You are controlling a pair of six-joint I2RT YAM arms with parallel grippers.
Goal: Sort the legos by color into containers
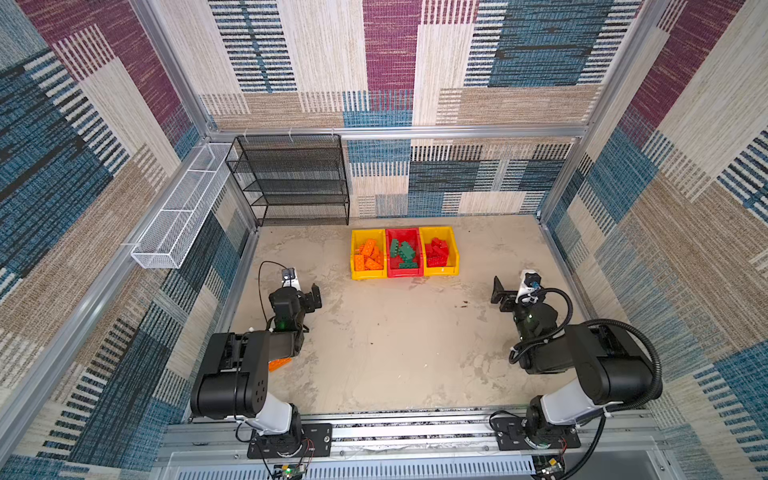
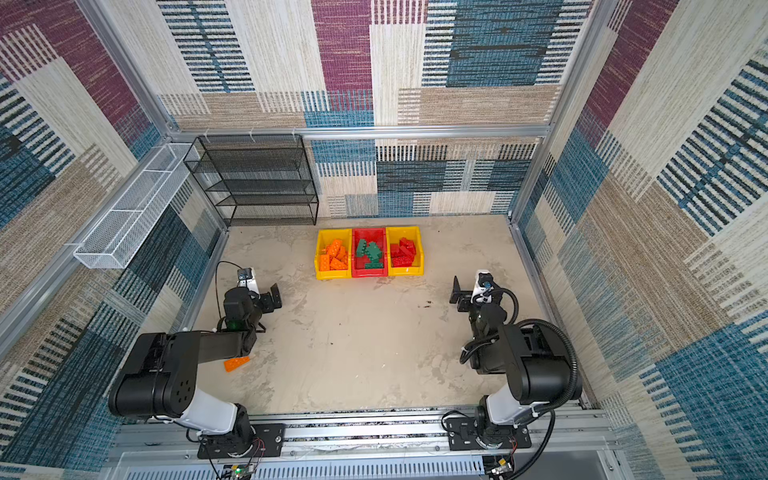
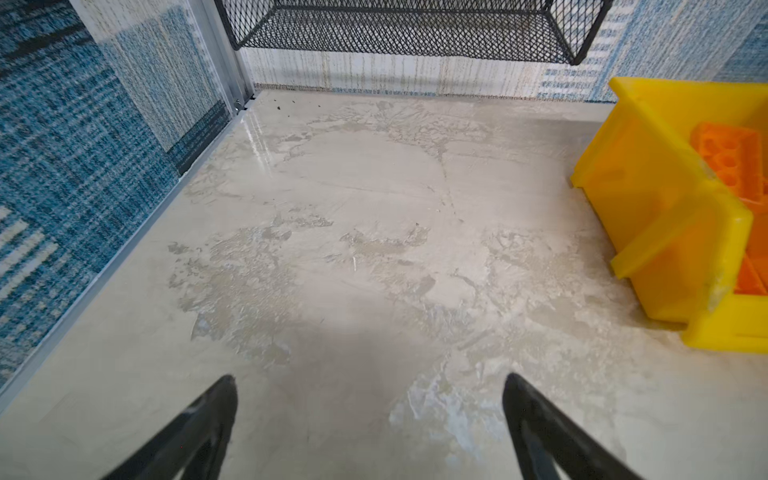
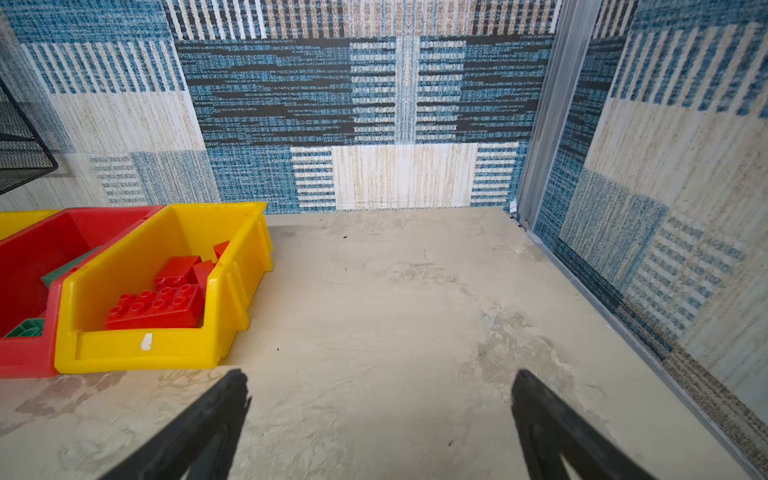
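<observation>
Containers (image 2: 369, 272): standing in a row toward the back of the tabletop (image 1: 395, 353), touching side by side. Holding orange legos (image 1: 369, 257) in the left yellow bin (image 1: 368, 274), green legos (image 1: 404, 252) in the red bin (image 1: 405, 272), red legos (image 1: 437, 252) in the right yellow bin (image 1: 441, 271). Lying on the tabletop, partly under the left arm (image 2: 216, 343): one flat orange plate (image 2: 237, 363). Hanging spread wide, gripping nothing: left gripper (image 3: 370, 380) and right gripper (image 4: 380, 376).

robot test cell: carpet-tile walls (image 1: 386, 62), aluminium frame (image 1: 395, 132), worn tabletop (image 1: 395, 353).
</observation>
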